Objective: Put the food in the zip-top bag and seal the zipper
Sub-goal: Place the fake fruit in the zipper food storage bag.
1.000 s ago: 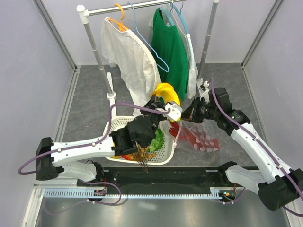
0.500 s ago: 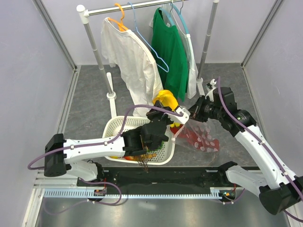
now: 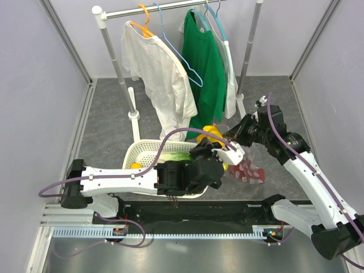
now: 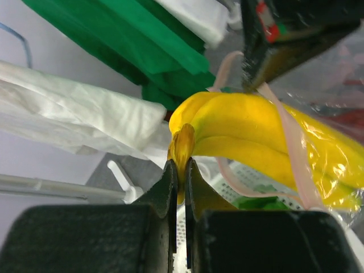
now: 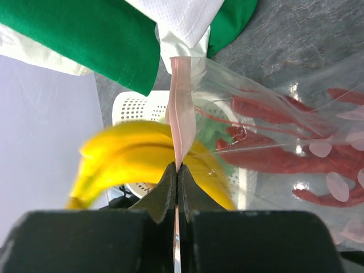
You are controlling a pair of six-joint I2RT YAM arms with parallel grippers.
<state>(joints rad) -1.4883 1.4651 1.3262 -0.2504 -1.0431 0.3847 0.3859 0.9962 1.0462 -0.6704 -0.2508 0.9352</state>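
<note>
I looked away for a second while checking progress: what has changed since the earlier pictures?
The left gripper carried the banana rightward and down from over the basket into the mouth of the zip-top bag. The right gripper shifted slightly right. Unchanged: both grips, right on the zipper; lobster bagged.

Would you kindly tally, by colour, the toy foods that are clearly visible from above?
Yellow: 2 (banana, small round fruit)
Green: 1 (lettuce)
Red: 1 (lobster)
Total: 4
</note>
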